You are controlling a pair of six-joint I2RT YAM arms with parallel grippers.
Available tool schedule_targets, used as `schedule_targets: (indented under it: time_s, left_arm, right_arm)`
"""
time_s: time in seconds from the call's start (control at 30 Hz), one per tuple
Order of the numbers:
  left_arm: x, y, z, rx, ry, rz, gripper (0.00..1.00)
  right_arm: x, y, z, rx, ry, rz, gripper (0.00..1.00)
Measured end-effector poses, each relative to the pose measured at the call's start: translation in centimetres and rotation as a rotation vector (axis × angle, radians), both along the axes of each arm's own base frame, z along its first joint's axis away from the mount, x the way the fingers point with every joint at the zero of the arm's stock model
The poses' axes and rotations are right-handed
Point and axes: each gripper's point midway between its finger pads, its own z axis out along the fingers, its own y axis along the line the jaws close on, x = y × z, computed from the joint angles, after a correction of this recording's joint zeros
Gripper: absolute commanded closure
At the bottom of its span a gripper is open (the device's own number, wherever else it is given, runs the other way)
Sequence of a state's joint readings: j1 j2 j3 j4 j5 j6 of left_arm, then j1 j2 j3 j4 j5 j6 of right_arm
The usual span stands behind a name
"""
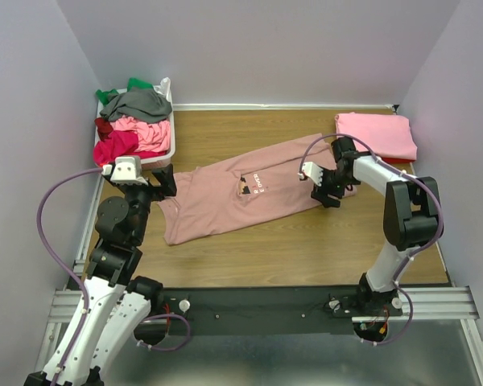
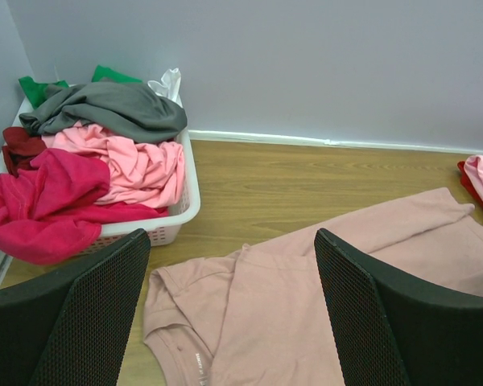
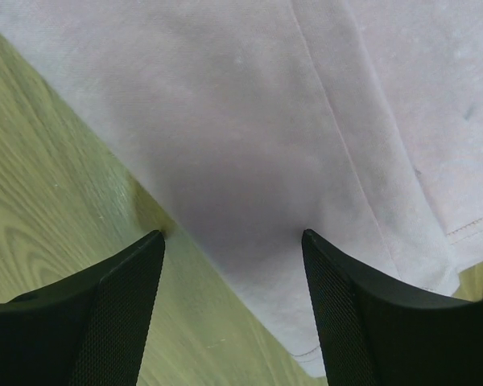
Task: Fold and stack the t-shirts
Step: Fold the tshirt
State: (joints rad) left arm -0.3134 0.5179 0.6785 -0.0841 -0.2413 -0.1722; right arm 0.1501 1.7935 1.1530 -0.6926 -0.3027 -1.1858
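Note:
A dusty-pink t-shirt (image 1: 233, 197) with a small print lies flat and slanted across the wooden table, also seen in the left wrist view (image 2: 306, 305) and the right wrist view (image 3: 266, 121). My left gripper (image 1: 163, 183) hovers open over its collar and sleeve end (image 2: 232, 235), holding nothing. My right gripper (image 1: 326, 193) is down at the shirt's hem end. Its jaws stand apart astride the cloth's edge (image 3: 233, 235), one fingertip on bare wood, the other on the cloth. A folded pink t-shirt (image 1: 376, 133) lies at the back right.
A white basket (image 1: 165, 157) at the back left holds crumpled grey (image 1: 141, 103), pink (image 1: 141, 129), bright pink (image 1: 117, 146) and green (image 1: 133, 84) tees. Walls close the table on three sides. Something red (image 2: 467, 173) shows under the folded pink shirt.

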Motion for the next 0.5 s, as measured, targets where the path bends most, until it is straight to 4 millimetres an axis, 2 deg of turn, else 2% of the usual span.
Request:
schedule_targets:
  time_s: [0.2,0.3,0.33,0.4,0.47,0.5]
  left_arm:
    - [0.02,-0.15,-0.04,0.001,0.001,-0.008,0.09]
    - [0.01,-0.17,-0.03,0.001,0.001,-0.009,0.1]
    - [0.01,-0.18,-0.03,0.001,0.001,-0.01,0.1]
    - [0.01,-0.19,-0.03,0.001,0.001,-0.01,0.1]
    - [0.0,-0.19,-0.02,0.001,0.0,-0.01,0.1]
    - [0.0,-0.19,-0.02,0.001,0.0,-0.01,0.1]
  right_arm:
    - [0.48,0.04,-0.29,0.001,-0.003,-0.015,0.41]
    - [0.51,0.06,-0.36,0.003,-0.001,-0.022,0.6]
    - [0.46,0.07,-0.39,0.003,0.002,-0.026,0.73]
    - [0.43,0.07,-0.48,0.004,0.002,-0.03,0.84]
    - [0.13,0.04,-0.51,0.005,-0.004,-0.027,0.87]
    - [-0.16,-0.03,-0.53,0.004,-0.011,-0.023,0.92]
